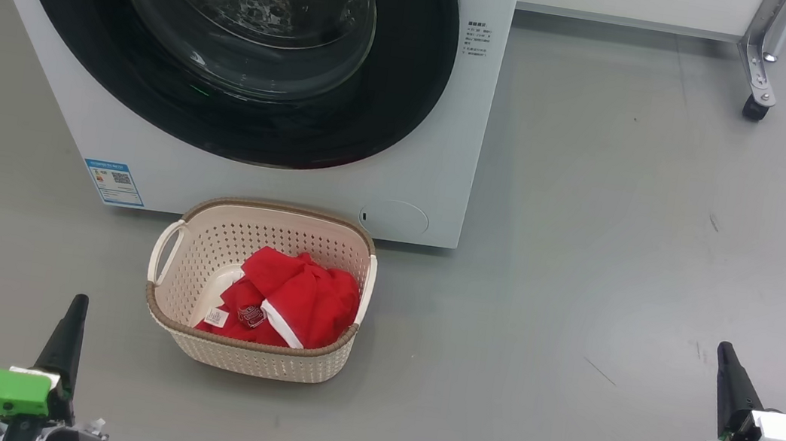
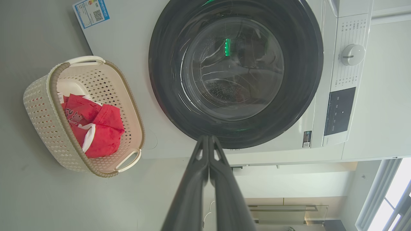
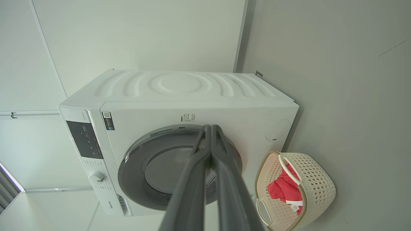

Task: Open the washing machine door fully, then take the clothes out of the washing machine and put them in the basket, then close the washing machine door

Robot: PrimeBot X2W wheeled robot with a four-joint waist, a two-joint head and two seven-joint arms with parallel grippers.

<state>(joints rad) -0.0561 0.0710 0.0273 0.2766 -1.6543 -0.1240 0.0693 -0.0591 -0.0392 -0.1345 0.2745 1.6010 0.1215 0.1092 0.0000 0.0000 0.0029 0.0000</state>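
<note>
We see the washing machine door (image 1: 409, 101) as glossy black plastic around a clear, reflective glass bowl (image 1: 246, 11). The washing machine (image 1: 457, 168) has a smooth white shell. The basket (image 1: 253, 361) looks like matt cream plastic, perforated, with a woven-look brown rim. The clothes (image 1: 310, 301) are soft red cloth. The floor (image 1: 625, 243) is smooth, grey, lightly scuffed.

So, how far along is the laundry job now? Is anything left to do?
Done: the clothes lie in the basket, and the washing machine door looks shut, flush with the front of the washing machine. In hand: nothing; the left hand and the right hand are both closed, empty and apart from the machine. Left: nothing that I can see.
</note>
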